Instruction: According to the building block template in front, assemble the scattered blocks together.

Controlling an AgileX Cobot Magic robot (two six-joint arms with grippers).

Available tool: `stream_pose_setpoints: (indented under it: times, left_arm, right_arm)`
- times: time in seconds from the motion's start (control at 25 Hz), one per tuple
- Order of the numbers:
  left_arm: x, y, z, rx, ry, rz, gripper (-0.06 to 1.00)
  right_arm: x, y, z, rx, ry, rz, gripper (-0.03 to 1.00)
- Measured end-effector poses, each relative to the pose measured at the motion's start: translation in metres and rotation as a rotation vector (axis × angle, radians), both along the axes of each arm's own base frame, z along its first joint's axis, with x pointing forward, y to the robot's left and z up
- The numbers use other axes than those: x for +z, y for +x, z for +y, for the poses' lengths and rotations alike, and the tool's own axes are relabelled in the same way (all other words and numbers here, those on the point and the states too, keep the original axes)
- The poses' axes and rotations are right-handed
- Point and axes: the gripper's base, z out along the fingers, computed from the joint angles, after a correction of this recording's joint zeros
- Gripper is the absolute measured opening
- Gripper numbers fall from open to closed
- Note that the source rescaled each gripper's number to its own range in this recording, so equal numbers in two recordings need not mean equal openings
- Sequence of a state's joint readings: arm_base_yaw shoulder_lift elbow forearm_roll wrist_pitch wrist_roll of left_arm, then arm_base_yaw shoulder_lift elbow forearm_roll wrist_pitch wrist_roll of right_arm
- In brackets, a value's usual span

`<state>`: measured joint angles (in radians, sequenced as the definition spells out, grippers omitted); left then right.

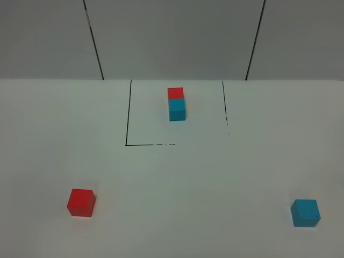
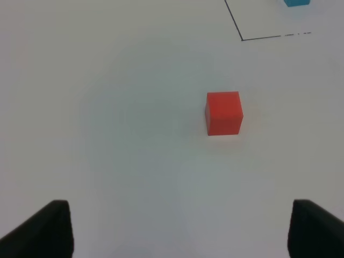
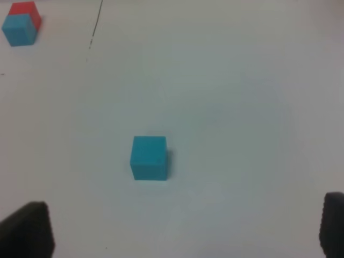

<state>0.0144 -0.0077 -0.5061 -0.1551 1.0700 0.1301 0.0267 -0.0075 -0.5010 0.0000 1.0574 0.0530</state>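
The template is a red cube joined to a cyan cube, standing inside a black-lined square at the far middle of the table; it also shows in the right wrist view. The loose red cube sits at the near left and shows in the left wrist view. The loose cyan cube sits at the near right and shows in the right wrist view. My left gripper is open and empty, short of the red cube. My right gripper is open and empty, short of the cyan cube. Neither gripper shows in the high view.
A black outline marks a square on the white table around the template; its right side is faint and broken. A grey panelled wall stands behind the table's far edge.
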Motion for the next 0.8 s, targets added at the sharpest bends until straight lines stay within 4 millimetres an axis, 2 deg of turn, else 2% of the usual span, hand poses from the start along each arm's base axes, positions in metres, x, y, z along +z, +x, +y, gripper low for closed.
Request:
stream_pose_setpoints:
  times: [0.8]
  left_arm:
    - [0.0, 0.0, 0.0, 0.0, 0.0, 0.0, 0.89]
  right_arm:
    - [0.0001, 0.0, 0.0, 0.0, 0.0, -0.001, 1.0]
